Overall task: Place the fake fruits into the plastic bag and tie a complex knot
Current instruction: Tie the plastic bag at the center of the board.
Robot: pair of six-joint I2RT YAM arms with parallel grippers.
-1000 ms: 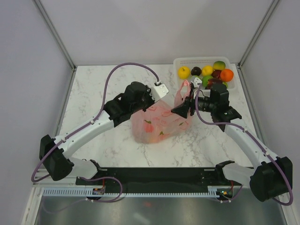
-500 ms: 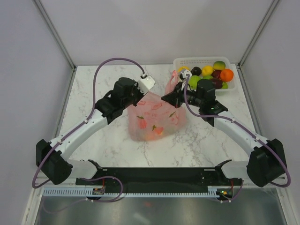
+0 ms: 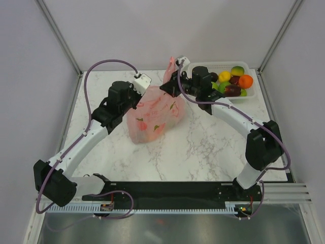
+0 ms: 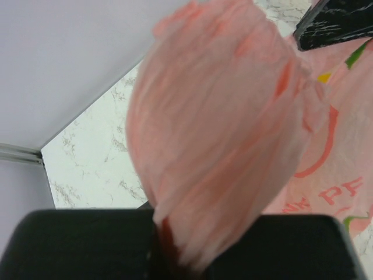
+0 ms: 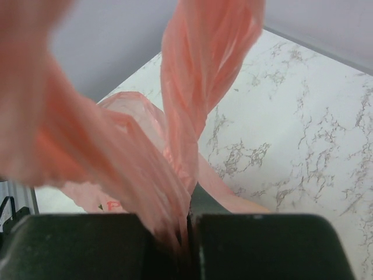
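While your left tool (image 4: 175, 256) and right tool (image 5: 186, 233) each clamp a handle of the plastic bag (image 3: 152, 114), fake fruits (image 3: 231, 81) lie in the basket (image 3: 203, 66) at two o'clock; no knot yet.

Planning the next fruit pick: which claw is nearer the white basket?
Right. The right claw pinches the bag just left of the basket; the left claw pinches it farther left.

You've got red print on the plastic bag (image 4: 344, 146), just right of your left tool (image 4: 170, 252): letters like "PF", cut off; the rest is unreadable.
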